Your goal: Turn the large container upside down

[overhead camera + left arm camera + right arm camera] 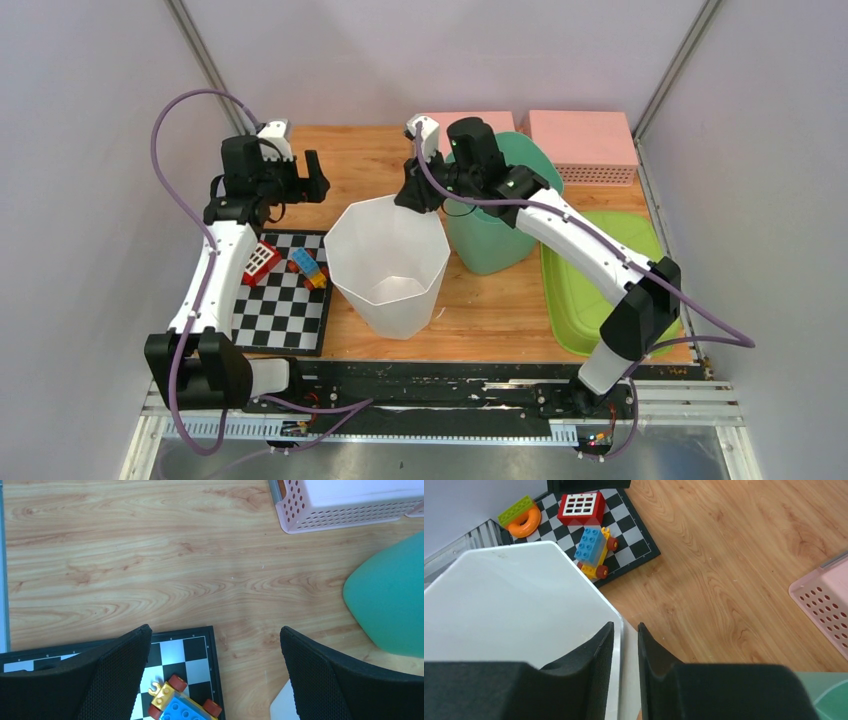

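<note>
The large container (pixel 396 318) stands upright at the middle of the wooden table (pixel 500 310), mouth up and with nothing in it. It is a white, translucent plastic bin with flat facets, a many-sided rim and walls that taper toward the base. The right gripper (pixel 416 197) is letting go of its far rim, 1 finger inside the wall and 1 outside. Just behind it is a smooth teal bin (pixel 495 248), its inside hidden by the arm. 2 pink perforated baskets (pixel 585 140) sit at the back edge, and a lime tray (pixel 600 290) lies to the right. The left gripper (pixel 215 630) hangs over the far corner of a chessboard (pixel 285 315) with fingers spread wide, holding nothing. A red block (pixel 261 262) and a blue toy car (pixel 310 268) lie on the board
</note>
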You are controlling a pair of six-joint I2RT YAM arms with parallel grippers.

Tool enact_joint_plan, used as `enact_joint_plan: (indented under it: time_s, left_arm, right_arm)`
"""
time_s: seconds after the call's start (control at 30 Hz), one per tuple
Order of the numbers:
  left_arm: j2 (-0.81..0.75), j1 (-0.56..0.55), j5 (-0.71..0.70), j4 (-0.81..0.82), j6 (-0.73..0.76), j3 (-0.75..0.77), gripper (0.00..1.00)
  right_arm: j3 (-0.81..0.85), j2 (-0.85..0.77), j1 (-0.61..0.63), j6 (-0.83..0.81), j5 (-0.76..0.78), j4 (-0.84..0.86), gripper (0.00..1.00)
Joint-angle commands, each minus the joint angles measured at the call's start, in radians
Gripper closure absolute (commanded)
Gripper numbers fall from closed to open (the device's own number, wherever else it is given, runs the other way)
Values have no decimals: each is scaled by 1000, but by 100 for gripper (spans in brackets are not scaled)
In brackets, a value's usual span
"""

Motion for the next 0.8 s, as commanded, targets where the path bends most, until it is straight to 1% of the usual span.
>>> enact_joint_plan:
  time_s: [0.0,0.07,0.13,0.27,0.4,0.5,0.67,0.77]
  left_arm:
    - [-26,9,28,25,8,-12,0]
    - [-26,8,33,26,9,-7,0]
    - [-26,9,39,27,8,2,0]
    - [-27,10,63,28,7,21,0]
    - [-27,9,77,32,10,39,0]
    - [-25,9,98,30,26,68,0]
    - [14,8,130,-16,43,181,0]
    - [51,6,147,-55,43,255,0]
  right_arm:
    - [41,-35,14,-50,5,5,66]
    - [43,-58,15,-71,17,-15,54]
    - [50,-93,15,-128,28,-44,46]
    - [69,-172,11,-218,97,-122,36]
    - [57,-259,-12,-301,216,-177,29]
    - [36,-316,-56,-341,279,-220,26]
    - [7,-360,-137,-401,299,-331,23]
    - [-22,-360,-156,-452,328,-394,22]
